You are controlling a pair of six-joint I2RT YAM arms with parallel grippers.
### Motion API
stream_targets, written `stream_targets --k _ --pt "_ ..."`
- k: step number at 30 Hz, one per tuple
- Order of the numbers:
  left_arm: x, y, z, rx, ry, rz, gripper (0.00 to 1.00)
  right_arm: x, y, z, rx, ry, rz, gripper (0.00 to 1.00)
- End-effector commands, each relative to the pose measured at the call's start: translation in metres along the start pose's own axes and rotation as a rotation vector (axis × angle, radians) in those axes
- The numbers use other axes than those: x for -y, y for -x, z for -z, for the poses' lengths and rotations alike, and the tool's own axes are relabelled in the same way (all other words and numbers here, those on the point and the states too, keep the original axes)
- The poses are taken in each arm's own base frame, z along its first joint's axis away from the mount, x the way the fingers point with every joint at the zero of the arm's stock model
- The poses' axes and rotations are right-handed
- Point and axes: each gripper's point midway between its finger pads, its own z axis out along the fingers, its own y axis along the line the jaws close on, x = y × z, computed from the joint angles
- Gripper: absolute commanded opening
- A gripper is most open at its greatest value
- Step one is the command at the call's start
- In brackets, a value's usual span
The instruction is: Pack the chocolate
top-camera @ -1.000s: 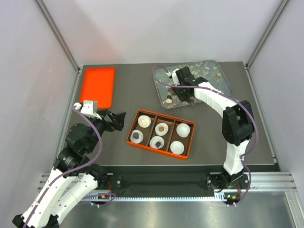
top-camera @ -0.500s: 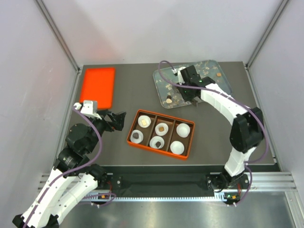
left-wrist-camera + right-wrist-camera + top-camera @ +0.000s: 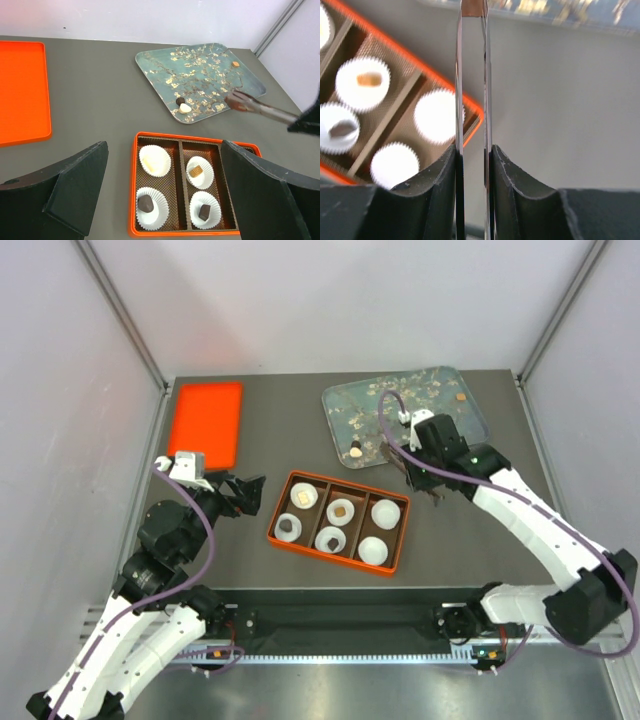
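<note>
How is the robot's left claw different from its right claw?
The left claw is wide open and holds nothing. The right claw is squeezed shut on thin metal tongs, which pinch a small brown chocolate at their tip. The left claw waits beside the left end of the orange box. The right claw is by the box's right end, near the blossom tray. Both are black with two fingers.

The top external view looks steeply down on the whole tabletop [image 3: 260, 440] from behind the arm bases. The left wrist view faces forward, low, over the orange box [image 3: 190, 140] toward the blossom tray [image 3: 200, 70]. The right wrist view peers past the right end effector [image 3: 472, 150] along its tongs [image 3: 459, 75], close above that box's corner.
</note>
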Motion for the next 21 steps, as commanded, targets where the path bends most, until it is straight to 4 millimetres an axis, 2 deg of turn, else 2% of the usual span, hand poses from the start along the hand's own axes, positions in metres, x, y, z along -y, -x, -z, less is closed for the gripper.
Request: stream_targets --k 1,6,11,15,21 --pt "0.004 0.010 -0.001 0.041 -0.016 0.008 0.99 -0.015 -0.023 0.027 -0.006 0.030 -0.047 0.29" --pt "0.005 0.011 -0.002 0.042 -0.019 0.009 0.99 -0.026 -0.055 0.043 -0.049 0.044 -0.060 0.29" --pt "0.004 0.010 -0.001 0.040 -0.019 0.012 0.99 -0.044 -0.080 0.053 -0.086 0.079 -0.062 0.29" --pt "0.006 0.010 -0.001 0.040 -0.024 0.015 0.99 -0.055 -0.092 0.058 -0.095 0.107 -0.064 0.29" --pt "0.006 0.009 -0.002 0.038 -0.026 0.015 0.99 -0.058 -0.102 0.054 -0.117 0.086 -0.056 0.29"
